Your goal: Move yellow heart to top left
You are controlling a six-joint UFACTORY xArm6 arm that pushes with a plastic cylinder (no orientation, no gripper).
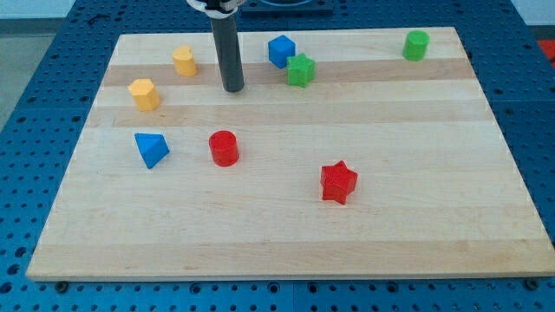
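Observation:
The yellow heart (184,61) lies near the board's top left, a short way in from the left edge. My tip (232,89) rests on the board to the right of the heart and slightly lower, apart from it. A second yellow block, a hexagon (144,94), lies below and left of the heart. The rod comes down from the view's top.
A blue cube (280,50) and a green star (301,70) sit close together right of my tip. A green cylinder (416,44) is at the top right. A blue triangle (152,149), a red cylinder (224,148) and a red star (338,182) lie lower on the wooden board (434,173).

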